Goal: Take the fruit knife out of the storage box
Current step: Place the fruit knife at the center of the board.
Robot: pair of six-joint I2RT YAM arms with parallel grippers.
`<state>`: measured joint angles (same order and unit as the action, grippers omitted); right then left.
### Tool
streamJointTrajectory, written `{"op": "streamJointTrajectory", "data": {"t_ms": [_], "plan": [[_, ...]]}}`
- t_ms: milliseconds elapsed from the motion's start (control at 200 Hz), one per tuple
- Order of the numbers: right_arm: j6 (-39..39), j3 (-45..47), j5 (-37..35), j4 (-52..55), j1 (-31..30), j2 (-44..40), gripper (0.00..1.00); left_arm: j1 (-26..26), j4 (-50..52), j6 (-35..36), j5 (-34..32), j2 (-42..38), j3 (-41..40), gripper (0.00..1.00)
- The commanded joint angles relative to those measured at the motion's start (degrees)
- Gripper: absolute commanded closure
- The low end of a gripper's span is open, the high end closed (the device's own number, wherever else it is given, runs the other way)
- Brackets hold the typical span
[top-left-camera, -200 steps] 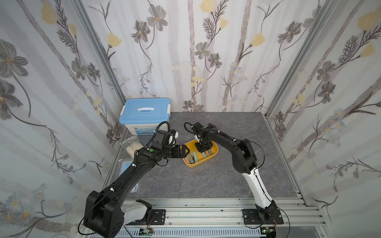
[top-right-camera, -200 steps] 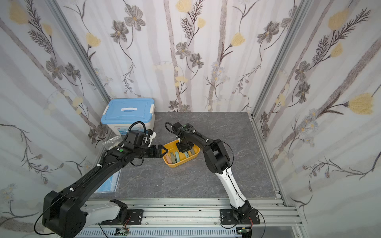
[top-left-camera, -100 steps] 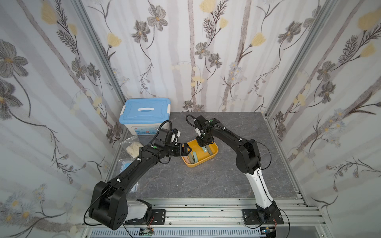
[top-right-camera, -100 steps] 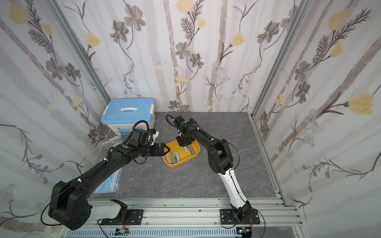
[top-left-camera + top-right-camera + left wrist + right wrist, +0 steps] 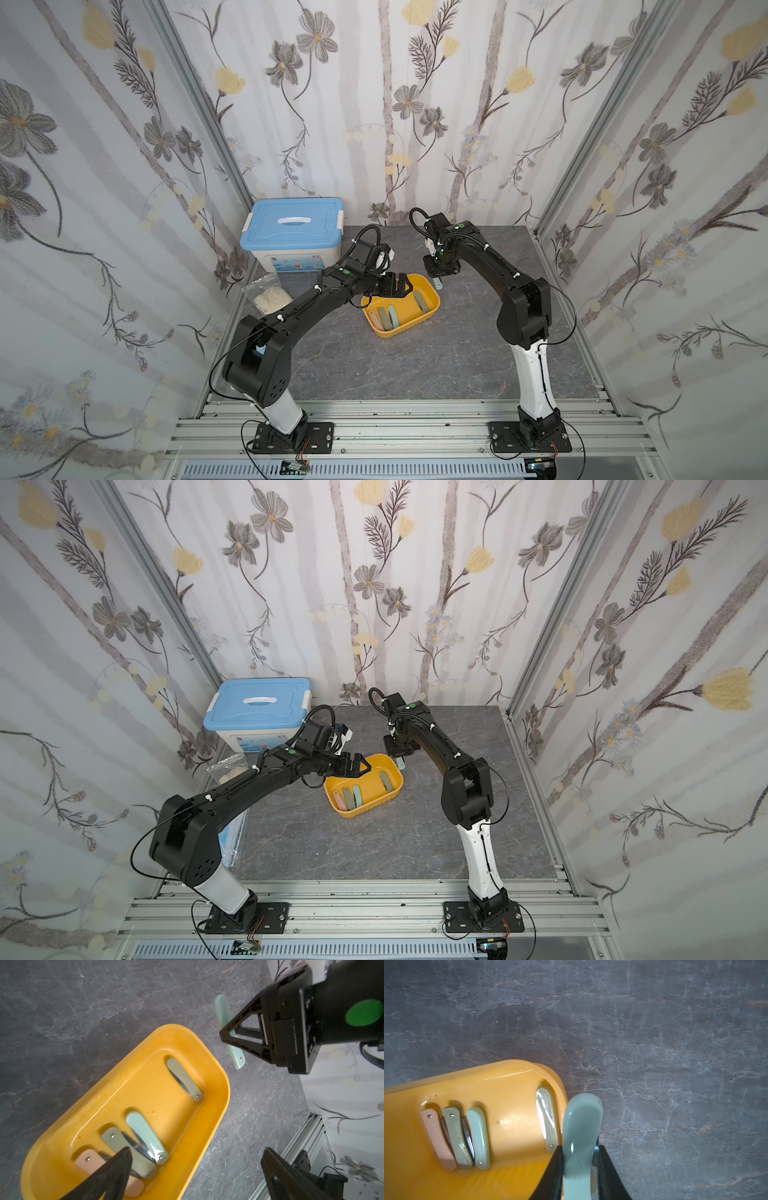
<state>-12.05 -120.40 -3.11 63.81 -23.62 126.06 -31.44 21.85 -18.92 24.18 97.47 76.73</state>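
The fruit knife [image 5: 581, 1136], a pale green folded one, is clamped in my right end effector [image 5: 580, 1148]. My fingers [image 5: 556, 1169] pinch its glossy sides, and the rounded end pokes out past the fingertips. In both top views it hangs just off the 2 o'clock corner of the storage box [image 5: 409, 328], over bare worktop [image 5: 415, 374] rather than over the tray. I judge it to be out of the box already, so what remains is setting it down.

To do that well I would carry it a little further towards 3 o'clock, well clear of the yellow rim [image 5: 508, 1064], and lower it until the handle lies flat. Only then would I ease the grip. The handle looks slick, so a loose hold or a high release could send it skidding or back into the tray.

Four more folded knives lie inside. A pink one [image 5: 437, 1138], an olive one [image 5: 456, 1136] and a pale green one [image 5: 478, 1136] sit side by side, and another olive one [image 5: 548, 1118] lies apart near the held knife.

My right arm reaches from its base at 5 o'clock, elbow raised and wrist bent so the fingers point down. My left end effector [image 5: 401, 284] hangs spread wide and empty over the box's 11 o'clock end, and I think it should keep off the tray. A blue-lidded box [image 5: 293, 226] stands at 10 o'clock, with a clear bag [image 5: 270, 297] at 9 o'clock.
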Motion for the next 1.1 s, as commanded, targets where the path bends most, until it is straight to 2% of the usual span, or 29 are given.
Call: {"op": "streamJointTrajectory", "data": {"t_ms": [0, 200, 510, 729, 1094], "plan": [[-1.12, 2.33, -0.15, 1.89, 3.32, -1.49, 1.00, -1.58, 0.77, 0.24, -0.58, 4.62, 5.30, 0.00], [-0.69, 5.84, -0.63, 1.75, 8.41, -0.97, 1.00, -5.40, 4.12, 0.09, -0.56, 15.60, 18.89, 0.00], [-1.59, 5.62, 1.08, 1.07, 13.53, 5.45, 1.00, -8.41, 10.12, -0.51, -1.62, 28.36, 36.01, 0.00], [-0.59, 4.47, 1.51, 0.87, 14.71, 9.14, 0.98, -8.86, 9.70, -1.69, -1.59, 30.05, 37.21, 0.00], [0.11, 4.12, 1.36, 0.70, 15.35, 9.55, 0.71, -9.16, 10.15, -1.29, -2.04, 28.66, 35.61, 0.00]]}}
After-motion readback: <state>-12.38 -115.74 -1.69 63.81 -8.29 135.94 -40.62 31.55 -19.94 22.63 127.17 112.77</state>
